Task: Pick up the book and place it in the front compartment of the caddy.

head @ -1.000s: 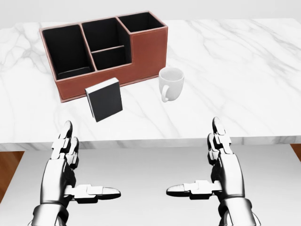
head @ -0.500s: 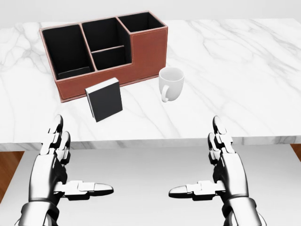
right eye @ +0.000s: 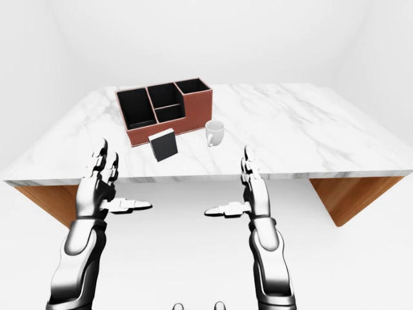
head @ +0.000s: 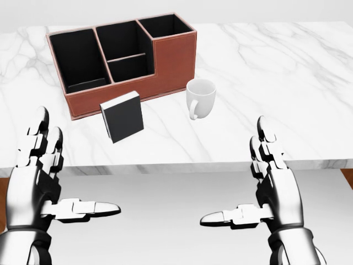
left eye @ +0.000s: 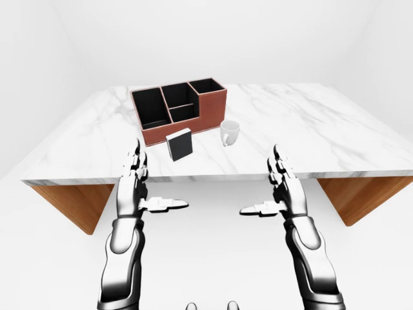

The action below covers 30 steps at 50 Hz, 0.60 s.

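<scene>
Fingers (head: 43, 144) of both hands spread, empty.

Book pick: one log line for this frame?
phase: pre-reach | book: upright on table, by caddy | left hand: open | right hand: open

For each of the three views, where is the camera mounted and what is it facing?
Head view: on the head, angled down at the caddy, book, mug; both hands show.
Left-eye view: on the head, wider, whole marble table; both forearms show.
Right-eye view: its pair, nearly the same picture.
All three share caddy, book and mug.
</scene>
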Available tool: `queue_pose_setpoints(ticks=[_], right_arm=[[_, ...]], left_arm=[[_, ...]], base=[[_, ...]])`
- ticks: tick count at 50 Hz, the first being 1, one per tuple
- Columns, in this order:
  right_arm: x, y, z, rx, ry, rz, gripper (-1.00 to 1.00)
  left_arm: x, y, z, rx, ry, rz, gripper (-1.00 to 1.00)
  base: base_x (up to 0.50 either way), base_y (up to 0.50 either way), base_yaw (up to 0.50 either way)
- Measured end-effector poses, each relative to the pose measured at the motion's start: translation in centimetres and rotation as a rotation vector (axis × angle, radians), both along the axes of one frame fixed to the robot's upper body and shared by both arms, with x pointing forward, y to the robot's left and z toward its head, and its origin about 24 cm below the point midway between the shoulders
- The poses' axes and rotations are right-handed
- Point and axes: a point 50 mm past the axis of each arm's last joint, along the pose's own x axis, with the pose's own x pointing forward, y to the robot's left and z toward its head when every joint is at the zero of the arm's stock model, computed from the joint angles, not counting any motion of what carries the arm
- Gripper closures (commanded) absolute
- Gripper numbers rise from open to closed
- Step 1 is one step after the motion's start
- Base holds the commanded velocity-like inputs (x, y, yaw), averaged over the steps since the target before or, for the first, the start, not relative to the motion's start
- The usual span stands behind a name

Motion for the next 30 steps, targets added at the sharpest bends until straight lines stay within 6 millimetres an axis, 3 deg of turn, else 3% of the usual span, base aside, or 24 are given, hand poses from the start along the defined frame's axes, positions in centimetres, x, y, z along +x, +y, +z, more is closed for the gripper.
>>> queue_pose_setpoints(ticks=[18,30], right_arm=[[-0.7,-0.2,2.5,-0.004,-0.109,-0.005,-1.00],[-1.1,-0.4,3.5,0.011,-0.156,-0.001,-1.00]], left_arm=[[-0.6,0.6,2.6,0.008,-0.114,0.010,-1.00],[-0.8,0.6,3.1,0.011,-0.135,0.007,-1.00]], base=[[0.00,0.00,0.00],[0.00,0.46,0.00]])
